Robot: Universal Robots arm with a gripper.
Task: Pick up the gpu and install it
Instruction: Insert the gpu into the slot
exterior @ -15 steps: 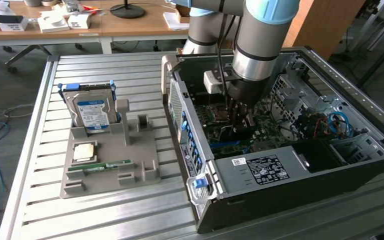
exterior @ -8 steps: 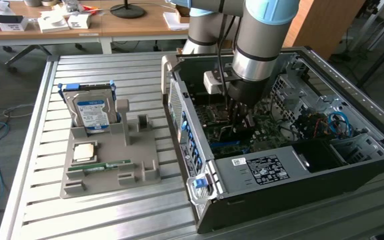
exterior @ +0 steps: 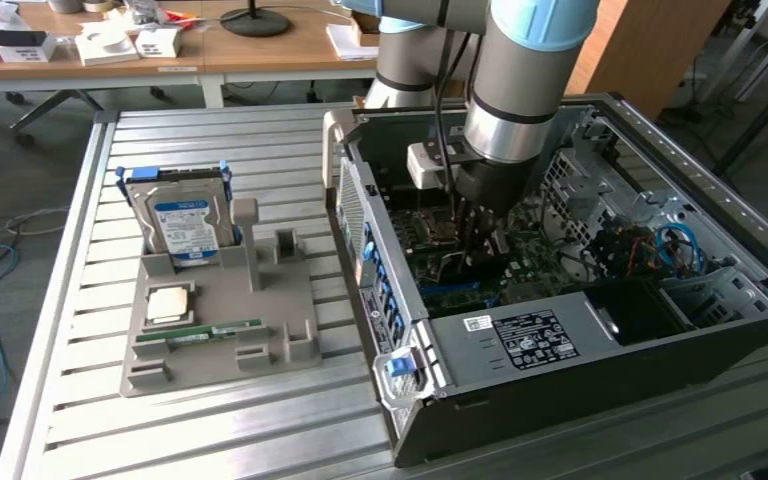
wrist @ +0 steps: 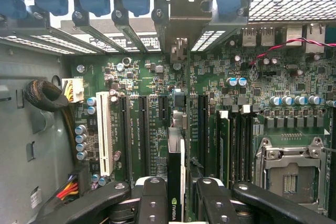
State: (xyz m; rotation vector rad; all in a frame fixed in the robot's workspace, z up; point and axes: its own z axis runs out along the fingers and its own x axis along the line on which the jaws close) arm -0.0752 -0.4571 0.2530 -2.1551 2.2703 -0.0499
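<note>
The gpu (wrist: pixel 176 156) is a thin dark card seen edge-on, with a green logo near my fingers and its pale metal bracket (wrist: pixel 184 19) up against the case's rear slot openings. My gripper (wrist: pixel 176 203) is shut on it, one black finger (wrist: pixel 152 198) on each side. The card stands upright over the green motherboard (wrist: pixel 147 77), in line with the black expansion slots; I cannot tell whether it is seated. In the exterior view my gripper (exterior: pixel 475 235) reaches straight down inside the open computer case (exterior: pixel 518 340).
A white slot (wrist: pixel 104 135), a sleeved cable bundle (wrist: pixel 47 95) and the processor socket (wrist: pixel 291 169) flank the card. At the exterior view's left, a grey holder (exterior: pixel 224 330) carries a blue-labelled hard drive (exterior: pixel 184 222) and a green memory stick (exterior: pixel 204 332).
</note>
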